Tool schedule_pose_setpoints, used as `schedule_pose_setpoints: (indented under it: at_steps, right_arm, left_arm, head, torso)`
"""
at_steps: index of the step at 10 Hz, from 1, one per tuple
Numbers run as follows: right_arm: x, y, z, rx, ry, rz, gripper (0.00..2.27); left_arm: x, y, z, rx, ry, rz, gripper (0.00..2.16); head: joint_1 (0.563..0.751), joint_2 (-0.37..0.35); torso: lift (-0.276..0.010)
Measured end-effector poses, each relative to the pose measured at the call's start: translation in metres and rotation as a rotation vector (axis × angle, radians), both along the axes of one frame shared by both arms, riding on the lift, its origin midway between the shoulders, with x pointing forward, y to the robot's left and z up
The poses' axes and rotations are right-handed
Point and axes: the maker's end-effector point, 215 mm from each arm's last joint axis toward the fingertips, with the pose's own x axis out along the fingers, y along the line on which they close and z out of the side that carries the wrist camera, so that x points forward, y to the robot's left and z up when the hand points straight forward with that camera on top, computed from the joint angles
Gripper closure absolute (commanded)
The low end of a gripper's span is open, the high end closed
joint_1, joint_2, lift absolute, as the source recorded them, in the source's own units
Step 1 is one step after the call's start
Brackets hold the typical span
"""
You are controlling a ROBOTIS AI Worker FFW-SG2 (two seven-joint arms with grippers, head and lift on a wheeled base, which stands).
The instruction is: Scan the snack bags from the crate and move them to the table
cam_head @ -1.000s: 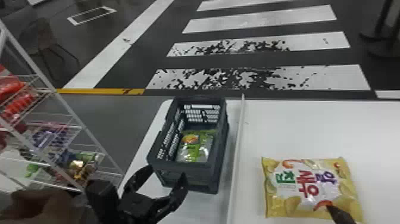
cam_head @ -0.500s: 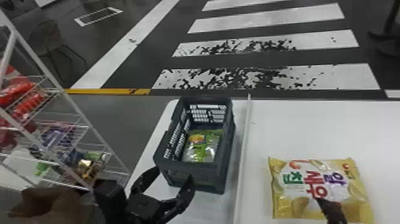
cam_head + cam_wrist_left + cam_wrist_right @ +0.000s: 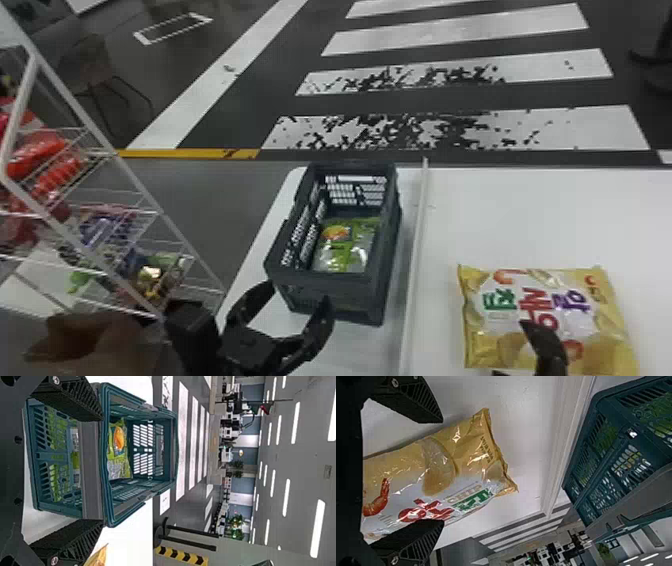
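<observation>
The fingers of my left gripper (image 3: 300, 292) stood parted at the near end of the crate (image 3: 355, 297); those of my right gripper (image 3: 510, 348) were parted too, at the yellow snack bag (image 3: 495, 305), held nothing closed between them, and whether they touched the bag I could not tell. Location: yellow bag flat on the table (image 3: 500, 215); green snack bag (image 3: 345, 250) inside the crate. Edges: the crate sat close to the table's left and far edges, with a narrow margin of white surface on its left. A raised pale strip (image 3: 417, 250) ran just beside its right wall, and a broader stretch of tabletop lay between strip and yellow bag. The left wrist view put the near wall between the spread fingers of my left gripper (image 3: 103, 470), contact uncertain, and gave green wrapping through that wall's slots. The right wrist view had my right gripper (image 3: 442, 471) with its fingers at opposite sides of the yellow bag, the bag's crimped end extending past the tips, and green through the crate's side slots.
</observation>
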Motion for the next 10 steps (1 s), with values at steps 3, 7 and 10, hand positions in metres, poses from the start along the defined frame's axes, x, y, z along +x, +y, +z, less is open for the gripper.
schedule_pose_setpoints:
  at_steps: [3,7,10]
  right_arm:
    - [0.011,0.007,-0.007,-0.020,-0.007,0.023,0.16]
    - [0.019,-0.009,-0.020,-0.042,0.034,0.011,2.24]
    - [0.017,-0.003,0.005,0.034,-0.033,0.022,2.24]
  left_arm:
    - [-0.001,0.001,-0.002,0.003,0.006,0.000,0.08]
    - [-0.002,0.002,-0.006,0.005,0.013,-0.004,0.08]
    - [-0.002,-0.002,-0.007,-0.001,0.013,-0.011,0.08]
  head:
    - [0.695,0.350]
    - [0.695,0.346]
    - [0.695,0.348]
  torso:
    - [-0.095]
    - [-0.095]
    - [-0.095]
